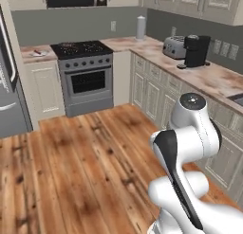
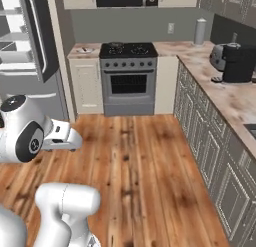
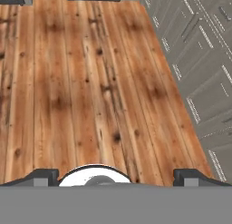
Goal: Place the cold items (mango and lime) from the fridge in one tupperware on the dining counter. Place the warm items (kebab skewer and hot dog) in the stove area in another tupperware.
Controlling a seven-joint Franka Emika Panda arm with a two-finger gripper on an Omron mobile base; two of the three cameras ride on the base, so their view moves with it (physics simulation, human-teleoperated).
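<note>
1. The gripper (image 3: 116, 175) is seen with its jaws spread wide and nothing between them, pointed down over the wooden floor (image 3: 90, 82).
2. The stove area (image 1: 83, 50) is found across the floor at the far wall, with marbled counter on either side.
3. The fridge (image 2: 30, 36) is seen left of the stove with its door open and white shelves exposed.
4. A small item (image 1: 37, 53) is seen on the counter left of the cooktop; what it is cannot be told.

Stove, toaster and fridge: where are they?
stove (image 2: 128, 50): right base view, on its black cooktop.
toaster (image 1: 174, 47): left base view, on its steel side.
fridge (image 2: 35, 31): right base view, on its open door.
</note>
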